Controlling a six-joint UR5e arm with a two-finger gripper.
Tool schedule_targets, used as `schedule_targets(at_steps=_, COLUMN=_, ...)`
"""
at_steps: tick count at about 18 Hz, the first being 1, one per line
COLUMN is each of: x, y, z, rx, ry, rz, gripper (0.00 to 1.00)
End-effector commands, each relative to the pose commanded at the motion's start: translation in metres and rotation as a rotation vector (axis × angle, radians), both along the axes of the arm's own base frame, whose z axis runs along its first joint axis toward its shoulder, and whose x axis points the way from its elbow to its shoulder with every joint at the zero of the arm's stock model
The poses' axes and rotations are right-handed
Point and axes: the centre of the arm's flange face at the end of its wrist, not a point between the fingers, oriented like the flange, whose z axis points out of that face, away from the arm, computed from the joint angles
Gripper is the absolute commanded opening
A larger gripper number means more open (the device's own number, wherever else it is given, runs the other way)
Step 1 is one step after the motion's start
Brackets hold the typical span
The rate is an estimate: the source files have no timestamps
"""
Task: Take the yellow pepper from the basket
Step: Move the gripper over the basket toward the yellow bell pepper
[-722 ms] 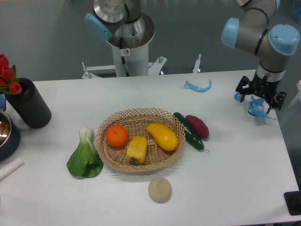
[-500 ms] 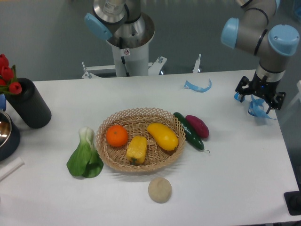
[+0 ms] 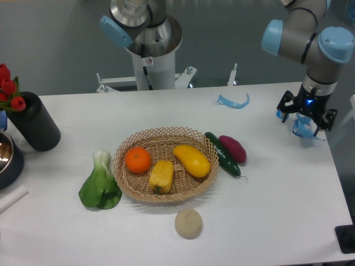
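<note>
The yellow pepper is small, blocky and ridged and lies in the front middle of the wicker basket. A round orange lies to its left and a larger smooth oval yellow fruit to its right, both in the basket. My gripper is far off at the table's right edge, above blue tape scraps. Its fingers are spread apart and hold nothing.
A green cucumber and a purple sweet potato lie right of the basket. Bok choy lies to its left, a beige round ball in front. A black cylinder with red tulips stands at left. Blue tape lies behind.
The arm has shifted very slightly to the right and a blue light now shows on the gripper. The basket and fruit have not moved.
</note>
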Motion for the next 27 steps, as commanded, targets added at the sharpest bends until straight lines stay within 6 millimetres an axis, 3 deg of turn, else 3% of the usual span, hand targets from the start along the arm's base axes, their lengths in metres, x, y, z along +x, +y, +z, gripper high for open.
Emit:
schedule_targets(at_steps=3, x=0.019, y=0.018, z=0.001, rx=0.011, ry=-0.027, rz=0.048, gripper=1.0)
schedule_targets(at_steps=5, x=0.042, y=0.031, z=0.018, rx=0.02, ry=-0.028, rz=0.089, gripper=1.0)
schedule_targets(at_steps=7, x=0.071, y=0.07, z=0.02, rx=0.028, ry=-0.057, rz=0.128, gripper=1.0)
schedule_targets(at_steps=11, x=0.107, y=0.112, z=0.031, rx=0.041, ry=-0.083, rz=0.209, gripper=1.0)
schedule_targets(at_steps=16, x=0.155, y=0.135, z=0.034, rx=0.073, ry=-0.125, rz=0.168, gripper=1.0)
schedule_targets(at_steps=22, x=0.212, y=0.171, z=0.021, rx=0.043, ry=-0.186, rz=0.205, gripper=1.0)
schedule_targets(at_steps=24, x=0.224, y=0.179, z=0.012, rx=0.032, ry=-0.198, rz=0.181, gripper=1.0)
schedule_targets(at_steps=27, x=0.226, y=0.186, z=0.004, rx=0.024, ry=-0.214, rz=0.201, gripper=1.0)
